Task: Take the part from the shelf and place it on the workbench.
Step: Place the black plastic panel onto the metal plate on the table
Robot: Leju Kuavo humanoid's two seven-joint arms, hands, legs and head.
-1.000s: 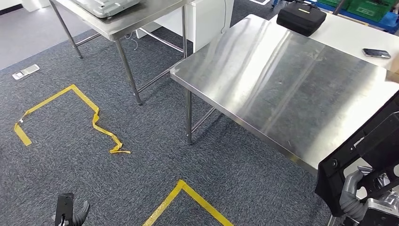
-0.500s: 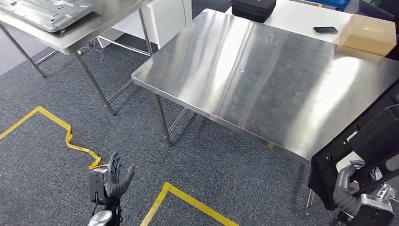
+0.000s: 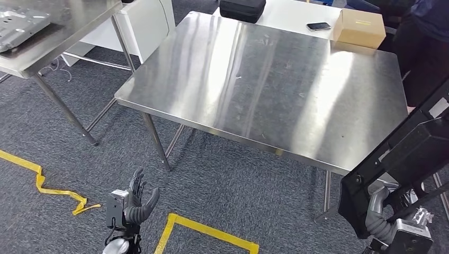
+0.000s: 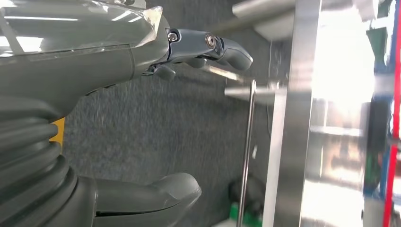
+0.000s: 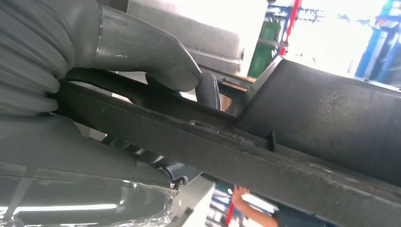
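My right hand [image 3: 384,214] grips a large black plastic part [image 3: 405,151] at the lower right, just off the near right corner of the steel workbench [image 3: 265,79]. Up close, the thumb [image 5: 142,52] lies over the part's long black bar [image 5: 227,156]. My left hand [image 3: 132,203] hangs low over the carpet at the lower left, its fingers spread and holding nothing. The left wrist view has its thumb [image 4: 156,196] and fingers [image 4: 208,47] apart, with the bench's edge [image 4: 283,142] beyond.
A cardboard box [image 3: 360,27], a phone [image 3: 319,26] and a black case [image 3: 242,9] lie on a white table behind the bench. A second steel table [image 3: 37,42] stands at the far left. Yellow tape [image 3: 206,233] marks the carpet. A person in dark clothes [image 3: 423,47] stands at the right.
The camera has swung right, so the workbench now sits more centred and closer. My left hand has come up into sight with its fingers spread. The right hand keeps its hold on the part.
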